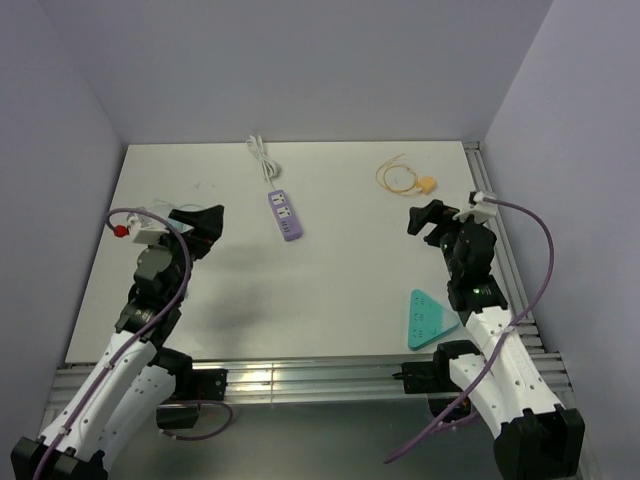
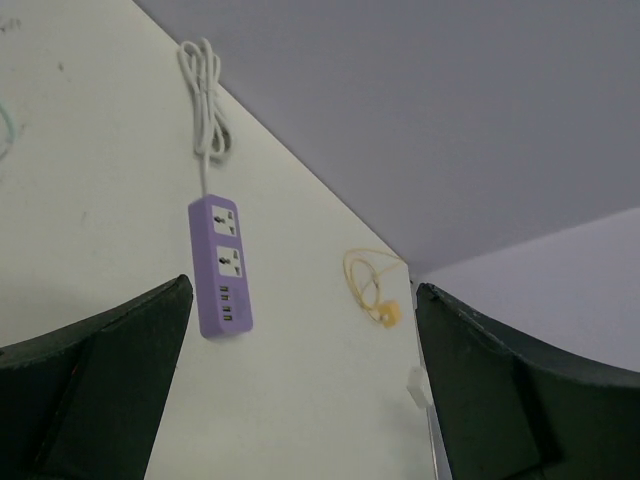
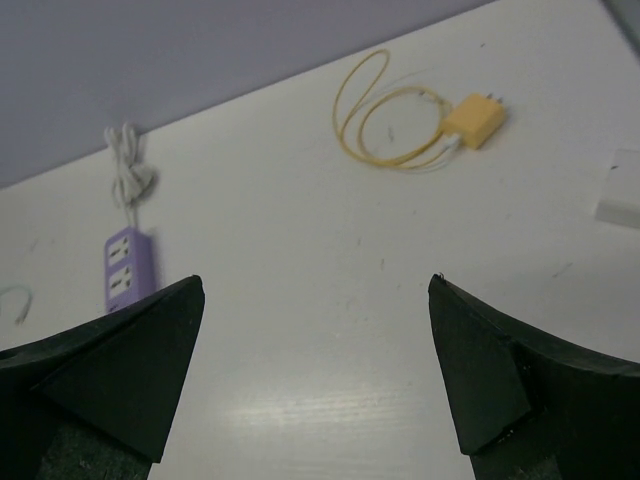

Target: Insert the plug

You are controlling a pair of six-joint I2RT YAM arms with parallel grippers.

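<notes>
The small yellow plug [image 1: 427,184] lies on the table at the back right with its looped yellow cable [image 1: 393,175]; it shows in the right wrist view [image 3: 474,119] and the left wrist view [image 2: 388,313]. The purple power strip [image 1: 284,214] lies near the middle back, also in the left wrist view [image 2: 219,265] and the right wrist view [image 3: 127,268]. My left gripper [image 1: 207,228] is open and empty, left of the strip. My right gripper [image 1: 425,219] is open and empty, just in front of the plug.
The strip's white cord [image 1: 262,157] is bundled near the back wall. A teal triangular socket block [image 1: 428,318] lies at the front right by the right arm. A small white piece [image 3: 624,188] lies near the table's right edge. Walls close the back and sides.
</notes>
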